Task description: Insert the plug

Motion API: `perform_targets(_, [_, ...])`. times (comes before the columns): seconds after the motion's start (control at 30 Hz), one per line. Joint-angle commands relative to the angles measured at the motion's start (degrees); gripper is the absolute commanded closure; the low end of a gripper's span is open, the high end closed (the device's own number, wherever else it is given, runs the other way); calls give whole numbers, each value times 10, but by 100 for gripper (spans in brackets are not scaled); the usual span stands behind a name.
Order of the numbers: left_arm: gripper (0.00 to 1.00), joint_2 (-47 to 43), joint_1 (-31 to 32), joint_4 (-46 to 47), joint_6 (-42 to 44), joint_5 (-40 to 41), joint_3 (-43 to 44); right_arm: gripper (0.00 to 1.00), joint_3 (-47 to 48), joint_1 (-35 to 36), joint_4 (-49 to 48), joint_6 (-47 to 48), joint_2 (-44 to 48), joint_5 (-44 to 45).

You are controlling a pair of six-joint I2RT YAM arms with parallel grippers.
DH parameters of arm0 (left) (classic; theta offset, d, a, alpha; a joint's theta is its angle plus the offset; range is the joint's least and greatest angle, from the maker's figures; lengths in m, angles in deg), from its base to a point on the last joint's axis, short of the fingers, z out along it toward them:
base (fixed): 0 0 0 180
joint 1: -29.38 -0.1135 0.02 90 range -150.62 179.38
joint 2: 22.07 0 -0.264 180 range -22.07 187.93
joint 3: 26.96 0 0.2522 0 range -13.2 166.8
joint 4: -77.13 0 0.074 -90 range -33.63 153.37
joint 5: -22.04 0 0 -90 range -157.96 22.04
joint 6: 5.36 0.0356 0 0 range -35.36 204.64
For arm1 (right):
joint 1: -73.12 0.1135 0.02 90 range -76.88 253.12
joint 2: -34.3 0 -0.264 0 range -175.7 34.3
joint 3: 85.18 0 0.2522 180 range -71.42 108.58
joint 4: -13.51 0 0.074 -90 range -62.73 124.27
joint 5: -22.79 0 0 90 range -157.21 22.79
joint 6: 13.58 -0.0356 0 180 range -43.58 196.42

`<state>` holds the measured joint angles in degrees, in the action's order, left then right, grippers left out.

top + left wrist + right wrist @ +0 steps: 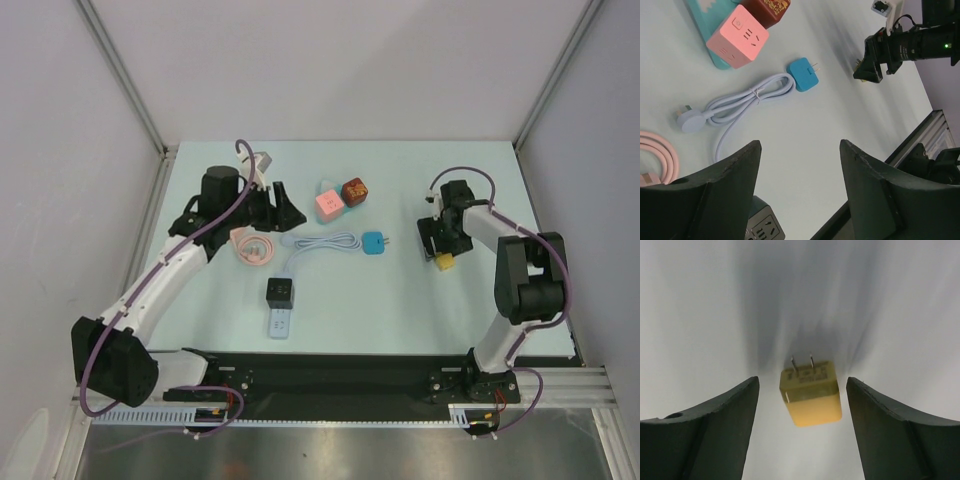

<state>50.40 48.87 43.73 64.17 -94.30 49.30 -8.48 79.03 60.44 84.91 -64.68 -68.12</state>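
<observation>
- Right wrist view shows the yellow cube-shaped plug (810, 395) lying flat on the table (700, 315), its two metal prongs pointing away from the camera. It sits between the fingers of the right end effector (803, 387), which stand apart with a gap on each side and grip nothing.
- I read this as the pre-grasp step: the plug is lined up but not yet picked up.
- From above, that plug lies well to the right of the pink cube-shaped socket block (329, 205) and nearer the arm bases.
- Next move, as I judge it: close squarely on the plug's side faces and lift. Then carry it left to the pink block with the prongs turned toward a socket face. I cannot tell which socket is meant.
- Left end effector (800, 150) hangs open and empty just left of the pink block.
- The table is pale mint, smooth and matt. A lavender coiled cable (320, 242) and a blue flat plug (374, 244) lie just on the base side of the pink block, so I'd keep the carry high.
- White panel walls (350, 70) on aluminium posts (125, 75) close in three sides.
</observation>
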Motion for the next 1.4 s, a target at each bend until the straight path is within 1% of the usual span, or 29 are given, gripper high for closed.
perform_targets(0.0, [30, -14, 2, 14, 19, -21, -14, 24, 42, 1, 2, 21, -33, 25])
perform_targets(0.13, [30, -32, 5, 23, 21, -19, -28, 30, 69, 1, 18, 18, -52, 44])
perform_targets(0.23, [26, -43, 6, 17, 27, -11, -32, 31, 65, 1, 23, 18, -47, 26])
perform_targets(0.33, [25, -51, 5, 11, 30, -10, -31, 32, 61, 1, 29, 18, -46, 25])
perform_targets(0.4, [25, -54, 5, 10, 29, -12, -33, 34, 62, 1, 32, 20, -46, 27])
perform_targets(0.5, [26, -55, 5, 11, 30, -21, -32, 34, 61, 0, 42, 23, -46, 18])
perform_targets(0.6, [26, -52, 5, 10, 30, -25, -32, 32, 54, 0, 46, 28, -44, 18])
perform_targets(0.73, [26, -54, 5, 12, 29, -27, -39, 33, 48, 0, 38, 31, -41, 18])
perform_targets(0.77, [26, -55, 5, 14, 29, -27, -41, 36, 48, -1, 37, 31, -41, 15])
perform_targets(0.8, [26, -55, 5, 12, 28, -24, -44, 55, 49, -1, 36, 31, -41, 15])
perform_targets(0.87, [26, -59, 6, 14, 30, -18, -51, 79, 49, -2, 27, 18, -38, 21])
perform_targets(0.9, [26, -65, 6, 13, 32, -5, -57, 94, 51, -3, 25, 10, -31, 21])
perform_targets(0.93, [26, -68, 6, 7, 35, 6, -58, 97, 55, -4, 25, 1, -26, 15])
perform_targets(0.97, [26, -72, 8, 2, 43, 15, -58, 100, 60, -4, 24, -26, -19, -1])
perform_targets(1.0, [26, -75, 10, -3, 46, 25, -55, 100, 62, -4, 24, -43, -10, -14])
perform_targets(1.07, [26, -87, 16, -14, 51, 56, -52, 100, 55, -5, 5, -105, 36, -57])
perform_targets(1.1, [27, -93, 20, -14, 51, 67, -47, 100, 49, -3, -11, -187, 54, -80])
perform_targets(1.13, [28, -102, 30, -10, 48, 79, -43, 100, 21, 4, -57, -226, 99, -129])
perform_targets(1.17, [30, -108, 37, -4, 48, 86, -41, 100, 7, 13, -87, -269, 124, -138])
perform_targets(1.2, [30, -113, 45, 6, 47, 88, -40, 100, -10, 23, -113, -320, 148, -137])
perform_targets(1.23, [30, -116, 54, 32, 47, 88, -40, 100, -24, 55, -171, -401, 177, -127])
perform_targets(1.27, [31, -125, 70, 47, 44, 90, -41, 100, -57, 69, -207, -449, 226, -129])
perform_targets(1.3, [33, -129, 80, 63, 44, 93, -44, 100, -69, 83, -241, -490, 249, -127])
perform_targets(1.33, [34, -133, 91, 95, 43, 98, -48, 100, -77, 100, -292, -574, 266, -121])
perform_targets(1.37, [34, -141, 113, 114, 50, 102, -52, 100, -79, 125, -309, -606, 285, -118])
